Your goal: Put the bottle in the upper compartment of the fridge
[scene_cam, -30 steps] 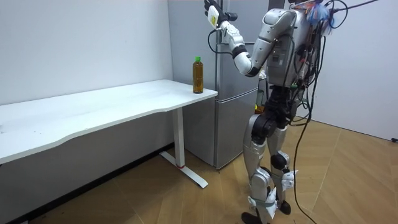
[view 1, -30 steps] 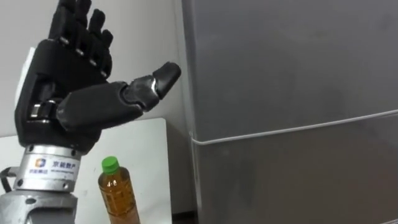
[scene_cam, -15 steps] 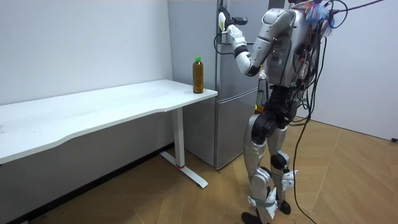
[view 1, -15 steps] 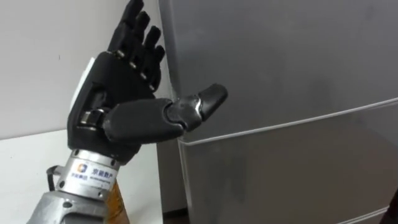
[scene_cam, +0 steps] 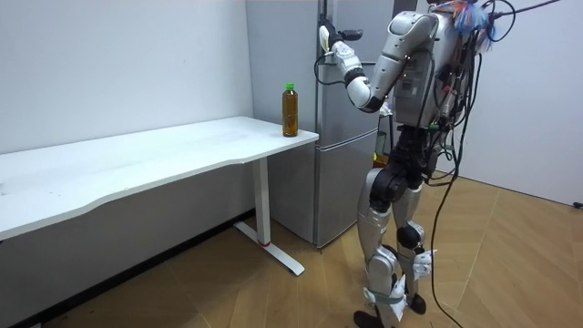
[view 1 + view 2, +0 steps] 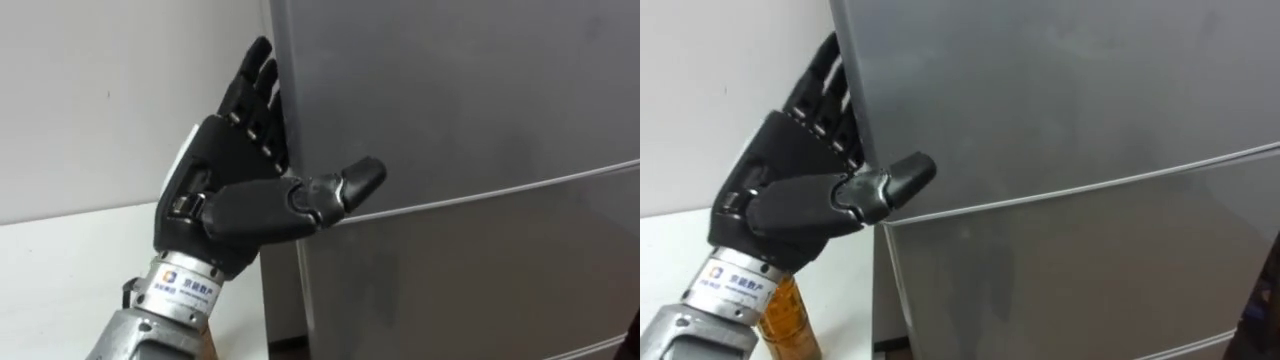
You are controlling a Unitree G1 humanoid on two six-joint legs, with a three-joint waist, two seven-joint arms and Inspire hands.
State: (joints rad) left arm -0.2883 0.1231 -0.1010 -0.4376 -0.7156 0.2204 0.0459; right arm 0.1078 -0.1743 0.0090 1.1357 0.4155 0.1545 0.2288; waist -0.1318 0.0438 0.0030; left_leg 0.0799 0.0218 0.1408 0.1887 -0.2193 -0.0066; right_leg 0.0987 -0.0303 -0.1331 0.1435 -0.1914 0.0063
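The grey fridge stands closed, with a thin seam between its upper door and the lower one. Beside it is the white table, and the robot stands in front of the fridge with its left arm raised. The left hand holds nothing: its fingers are straight and lie along the left edge of the upper door, and the thumb points across the door front just above the seam. The bottle stands upright on the table corner nearest to the fridge, under the raised forearm, not yet taken. I see no handle on the door, so I think straight fingers can slip off the smooth edge when they pull. If the arm then drops or swings back, the forearm may knock the bottle over or off the corner.
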